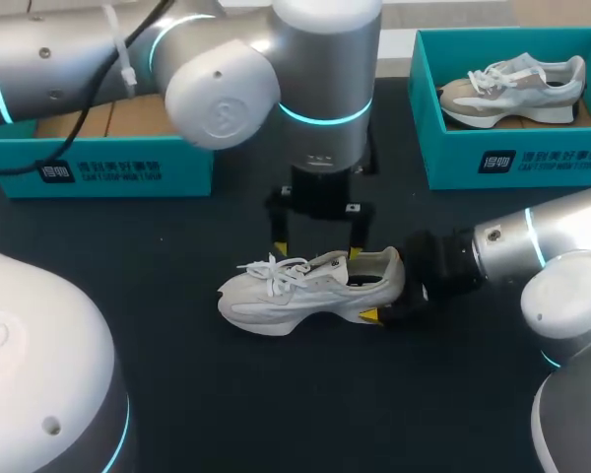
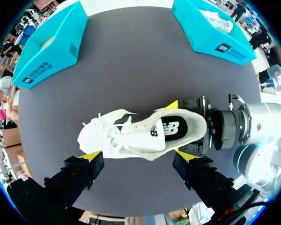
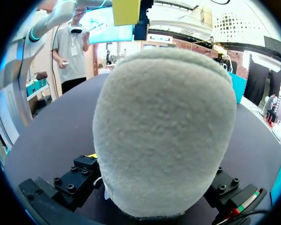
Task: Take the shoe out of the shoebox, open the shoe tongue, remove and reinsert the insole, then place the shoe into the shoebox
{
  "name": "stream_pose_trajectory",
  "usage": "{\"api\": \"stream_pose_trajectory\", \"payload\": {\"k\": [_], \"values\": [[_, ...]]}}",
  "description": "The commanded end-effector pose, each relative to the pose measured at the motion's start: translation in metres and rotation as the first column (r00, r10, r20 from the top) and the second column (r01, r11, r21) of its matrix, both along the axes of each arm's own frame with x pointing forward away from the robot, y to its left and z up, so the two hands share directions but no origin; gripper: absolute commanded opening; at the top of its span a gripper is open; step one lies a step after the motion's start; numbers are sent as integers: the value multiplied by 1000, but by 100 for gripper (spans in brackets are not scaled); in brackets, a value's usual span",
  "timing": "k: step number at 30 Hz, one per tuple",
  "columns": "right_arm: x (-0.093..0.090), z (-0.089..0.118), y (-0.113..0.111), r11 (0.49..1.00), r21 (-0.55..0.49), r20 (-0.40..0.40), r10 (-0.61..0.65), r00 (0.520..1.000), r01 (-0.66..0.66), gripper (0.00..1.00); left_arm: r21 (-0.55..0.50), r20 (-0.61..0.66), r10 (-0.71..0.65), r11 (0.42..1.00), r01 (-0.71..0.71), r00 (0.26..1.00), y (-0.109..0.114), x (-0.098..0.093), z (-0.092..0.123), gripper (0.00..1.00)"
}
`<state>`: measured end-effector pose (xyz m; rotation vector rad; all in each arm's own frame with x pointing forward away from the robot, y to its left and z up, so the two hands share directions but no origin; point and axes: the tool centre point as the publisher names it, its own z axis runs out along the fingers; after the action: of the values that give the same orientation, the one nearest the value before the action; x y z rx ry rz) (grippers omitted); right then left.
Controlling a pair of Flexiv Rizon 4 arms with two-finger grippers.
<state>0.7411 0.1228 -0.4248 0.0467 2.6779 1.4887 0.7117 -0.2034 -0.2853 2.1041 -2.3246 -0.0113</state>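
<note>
Teal cardboard marks the left end of the scene: the left shoebox [image 1: 98,163] stands at the back of the dark surface [image 1: 177,394], and what shows of its inside past the arm is bare card, so taking the shoe out looks done. Next along, the left tool [image 1: 318,250] hangs just above the white shoe [image 1: 310,291], its yellow-tipped fingers spread wide and holding nothing. The shoe sits on its sole in the middle of the surface, toe to the left, laces loose. From overhead the black insole [image 2: 175,127] shows lying inside at the heel end. The tongue seems pushed forward, though I cannot say for sure that it counts as opened. At the heel, the right tool [image 1: 386,294] is closed on the shoe, a finger on either side, steadying it. Further right, a second shoebox [image 1: 512,163] holds a grey shoe [image 1: 512,87]. By my reckoning the job stands at the tongue-and-insole stage. Whether the insole has yet been out and back cannot be read from here, and boxing the shoe is not yet done.
</note>
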Motion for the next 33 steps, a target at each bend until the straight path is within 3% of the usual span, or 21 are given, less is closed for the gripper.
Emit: {"api": "stream_pose_trajectory", "payload": {"k": [1,14,33], "values": [[1,-2,1,1000,-2,1,-1,1000,1,0,26,-36,3,1000,-2,999,-15,13,-16,100],[1,-2,1,1000,-2,1,-1,1000,1,0,105,-53,35,994,-29,998,-26,16,-45,100],[1,-2,1,1000,-2,1,-1,1000,1,0,204,-42,93,975,-83,995,-14,11,-74,100]]}}
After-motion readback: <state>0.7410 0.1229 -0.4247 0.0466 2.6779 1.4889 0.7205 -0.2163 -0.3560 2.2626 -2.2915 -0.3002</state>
